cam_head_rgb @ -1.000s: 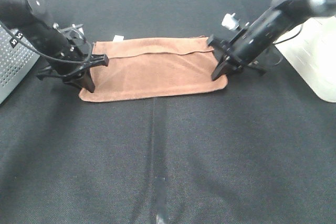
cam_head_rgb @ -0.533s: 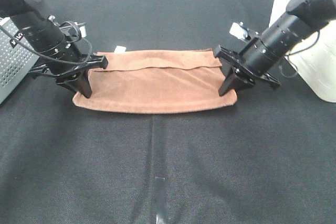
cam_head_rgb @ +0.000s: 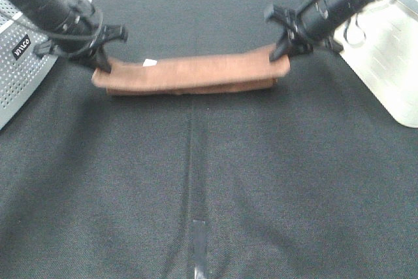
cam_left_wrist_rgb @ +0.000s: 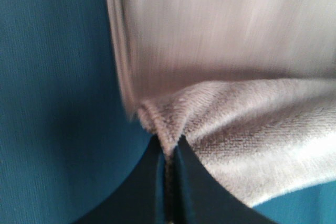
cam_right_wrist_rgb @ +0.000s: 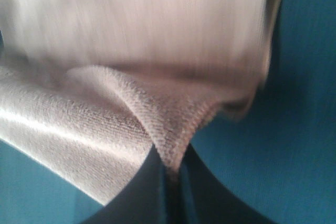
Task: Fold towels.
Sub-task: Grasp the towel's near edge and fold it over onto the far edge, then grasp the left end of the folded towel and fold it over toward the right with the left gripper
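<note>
The reddish-brown towel (cam_head_rgb: 189,73) hangs stretched in a long band across the far middle of the black table, a small white tag (cam_head_rgb: 149,63) near its left end. My left gripper (cam_head_rgb: 102,65) is shut on the towel's left corner. My right gripper (cam_head_rgb: 282,51) is shut on the right corner. The left wrist view shows the towel (cam_left_wrist_rgb: 231,93) pinched between closed fingers (cam_left_wrist_rgb: 155,192). In the right wrist view a fold of the towel (cam_right_wrist_rgb: 157,103) is clamped between the fingers (cam_right_wrist_rgb: 149,198).
A black cloth (cam_head_rgb: 209,181) covers the table, with a strip of tape (cam_head_rgb: 199,243) near the front. A grey perforated box (cam_head_rgb: 19,76) stands at the left edge and a white container (cam_head_rgb: 385,57) at the right.
Both grippers have lifted the near edge of the towel and carried it towards the far side, folding the flat towel over into a narrow raised band.
</note>
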